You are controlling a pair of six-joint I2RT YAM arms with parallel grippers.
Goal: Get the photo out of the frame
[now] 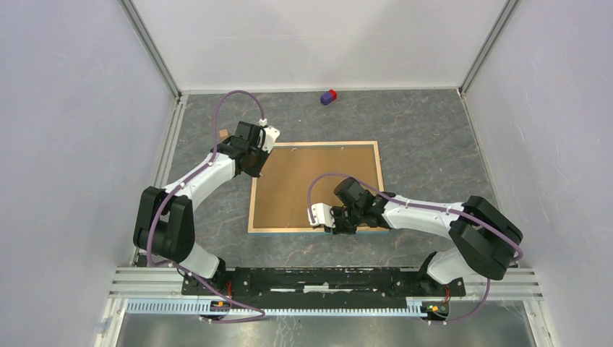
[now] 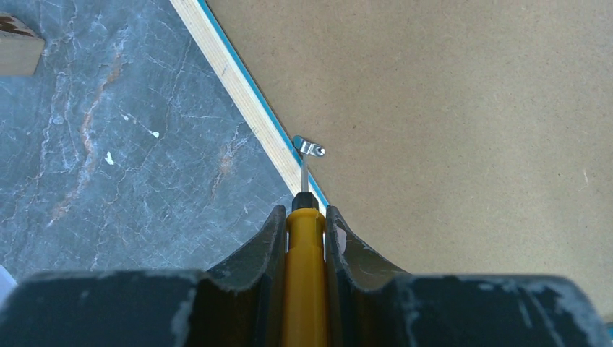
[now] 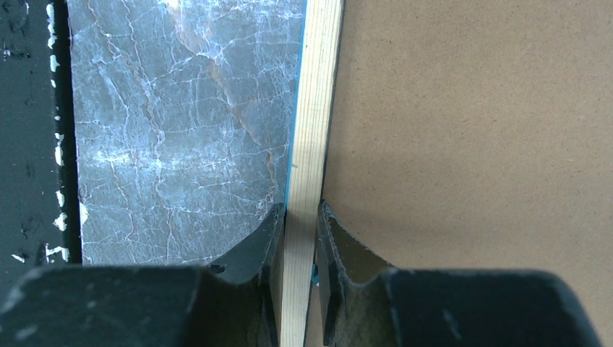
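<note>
Fingers (image 2: 271,238) of the left gripper (image 2: 305,214) are clamped on the yellow handle of a screwdriver (image 2: 303,275). The right gripper (image 3: 300,217) is closed on the frame's pale wood rim (image 3: 311,130), one jaw outside it and one on the backboard (image 3: 470,144) side.

The grey marbled table (image 1: 434,144) carries the frame (image 1: 318,181) near its centre, lying face down with the brown backboard up and a thin blue edge showing beside the rim. The photo is not visible; I judge it lies under the backboard, inside the frame. The left arm works at the frame's 10 o'clock corner, the right at its 6 o'clock edge. A small metal tab (image 2: 309,148) sits at the inner edge of the left rim, and the screwdriver's thin blade comes up to it from 6 o'clock, apparently touching it.

The step in hand looks like freeing the backboard, with the right arm steadying the frame while the left levers the tab. The next move calls for a short, controlled push or twist of the blade to turn the tab off the backboard without slipping, with the right grip held firm so the frame does not slide. Any other tabs would need the same before the backboard can lift.
</note>
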